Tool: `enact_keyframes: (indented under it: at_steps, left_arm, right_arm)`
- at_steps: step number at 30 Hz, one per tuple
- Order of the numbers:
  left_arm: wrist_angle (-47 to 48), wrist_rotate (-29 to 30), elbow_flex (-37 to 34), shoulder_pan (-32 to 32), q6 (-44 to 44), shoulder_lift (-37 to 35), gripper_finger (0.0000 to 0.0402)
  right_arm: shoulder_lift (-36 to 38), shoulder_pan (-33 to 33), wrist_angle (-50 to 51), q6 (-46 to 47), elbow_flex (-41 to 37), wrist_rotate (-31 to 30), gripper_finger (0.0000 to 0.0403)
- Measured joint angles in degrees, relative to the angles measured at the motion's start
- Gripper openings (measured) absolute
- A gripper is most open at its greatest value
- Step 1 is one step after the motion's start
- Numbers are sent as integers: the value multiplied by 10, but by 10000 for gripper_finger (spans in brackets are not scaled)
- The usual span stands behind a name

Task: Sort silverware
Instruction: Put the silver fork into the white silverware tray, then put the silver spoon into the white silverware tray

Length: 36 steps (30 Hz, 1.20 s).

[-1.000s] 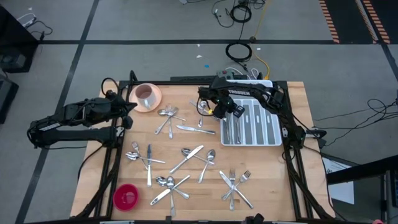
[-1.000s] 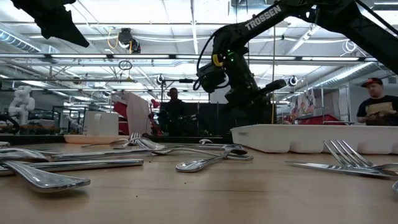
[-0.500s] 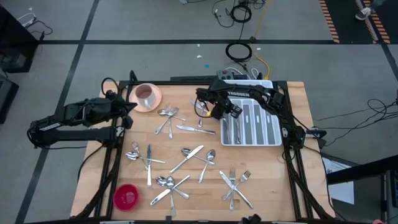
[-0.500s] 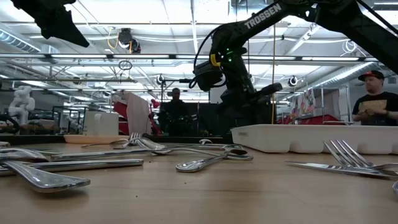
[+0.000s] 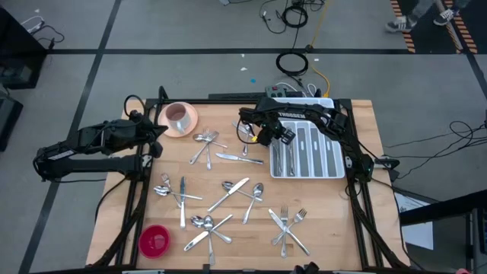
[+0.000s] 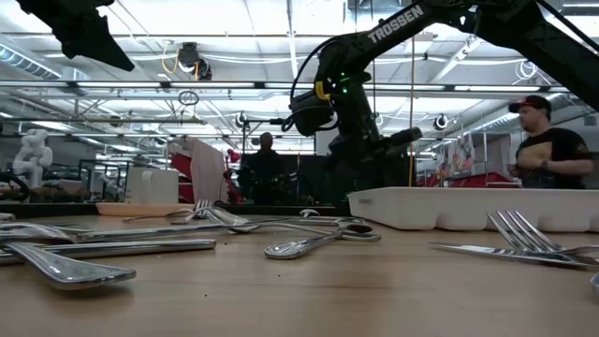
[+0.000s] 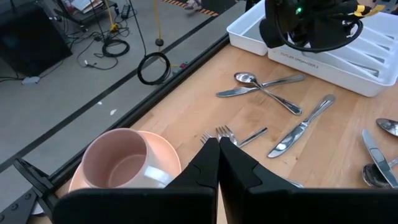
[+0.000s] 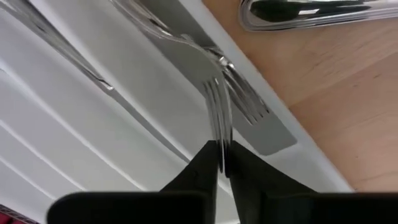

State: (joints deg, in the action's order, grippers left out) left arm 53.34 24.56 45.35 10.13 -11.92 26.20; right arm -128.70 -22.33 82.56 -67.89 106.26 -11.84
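Observation:
Forks, spoons and knives of the silverware lie scattered flat on the wooden table. A white tray at the far right holds several pieces. My right gripper hangs over the tray's left compartment, shut on a fork; a second fork lies in that compartment under it. My left gripper is shut with nothing in it, at the far left, above a pink cup on its saucer. My right gripper pinches the fork's tine end between its two fingers, coming steeply from above. The fork stands on edge and reaches away from the fingertips along the tray's left compartment. Whether its handle rests on the tray I cannot tell.
A red bowl stands at the near left corner. Crossed forks lie near the front right, and spoons and a knife between the cup and the tray. People stand in the room behind the table.
My right gripper has tipped a little over the tray's left compartment and shifted slightly toward the table's left, with the fork still between its fingers.

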Motion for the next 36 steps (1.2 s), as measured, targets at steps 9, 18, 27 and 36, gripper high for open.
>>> enact_keyframes:
  at_steps: [9, 18, 27, 36]
  left_arm:
    - [0, 0, 0, 0, 2, 0, 7]
    - [-7, 0, 0, 0, 2, 0, 7]
    - [-145, 1, 0, 0, -27, 2, 7]
    - [-140, -69, 0, 0, 5, 127, 7]
  right_arm:
    - [0, 0, -14, 12, 0, 0, 69]
    - [-1, 0, -24, 146, 41, -157, 77]
    - [6, 1, 72, 402, 277, -109, 75]
    - [165, 10, 73, 529, 262, 40, 78]
